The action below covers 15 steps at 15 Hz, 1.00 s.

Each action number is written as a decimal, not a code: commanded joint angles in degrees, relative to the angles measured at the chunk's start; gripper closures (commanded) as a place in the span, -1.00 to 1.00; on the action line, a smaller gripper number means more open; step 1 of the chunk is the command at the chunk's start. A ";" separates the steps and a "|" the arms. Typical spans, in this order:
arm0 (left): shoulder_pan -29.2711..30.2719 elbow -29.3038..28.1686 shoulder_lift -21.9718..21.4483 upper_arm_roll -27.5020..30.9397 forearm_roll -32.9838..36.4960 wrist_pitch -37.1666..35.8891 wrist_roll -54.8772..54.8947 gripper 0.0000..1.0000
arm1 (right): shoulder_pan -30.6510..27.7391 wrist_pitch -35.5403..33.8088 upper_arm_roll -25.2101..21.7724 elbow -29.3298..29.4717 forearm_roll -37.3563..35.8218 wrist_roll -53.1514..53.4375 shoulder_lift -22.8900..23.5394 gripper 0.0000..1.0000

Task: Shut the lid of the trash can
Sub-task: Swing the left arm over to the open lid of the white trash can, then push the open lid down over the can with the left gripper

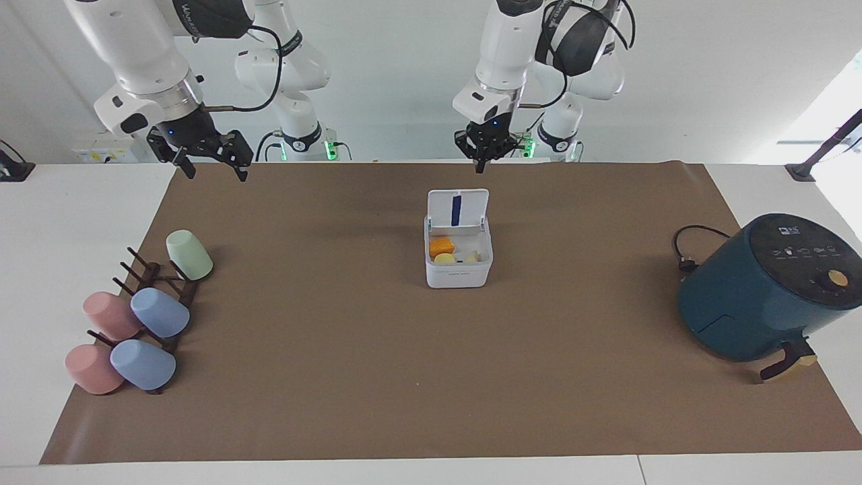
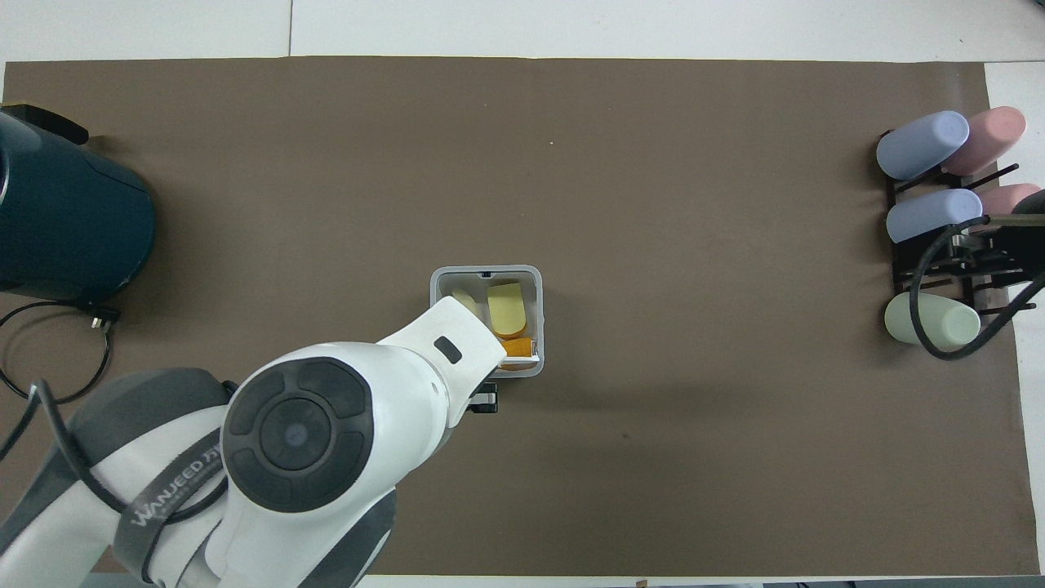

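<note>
The white trash can [image 1: 458,269] stands in the middle of the brown mat with orange and yellow pieces inside. Its lid [image 1: 458,207] stands upright on the hinge at the edge nearest the robots, with the blue strip showing. In the overhead view the can's rim [image 2: 537,286] shows, and my left arm covers part of the can and most of the lid's edge [image 2: 526,357]. My left gripper [image 1: 483,160] hangs in the air over the mat beside the hinge edge, above the lid's top and apart from it. My right gripper [image 1: 215,168] is open and waits over the mat's corner at the right arm's end.
A dark teal air fryer [image 1: 768,289] with a black cord [image 1: 687,249] stands at the left arm's end, also in the overhead view [image 2: 69,220]. A dark rack with several pastel cups [image 1: 135,323] lies at the right arm's end.
</note>
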 commanded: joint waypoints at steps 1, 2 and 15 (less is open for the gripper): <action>-3.25 -2.12 1.05 1.16 -0.28 2.33 -1.81 1.00 | -0.40 0.14 0.17 -0.15 -0.08 -1.61 -0.11 -1.00; -4.39 -2.12 1.75 1.24 -0.28 2.85 -2.78 1.00 | -0.40 0.14 0.17 -0.24 -0.08 -1.61 -0.11 -1.00; -0.01 -0.89 5.63 1.60 -0.02 11.55 -2.09 1.00 | -0.40 0.14 0.17 -0.24 -0.08 -1.61 -0.11 -1.00</action>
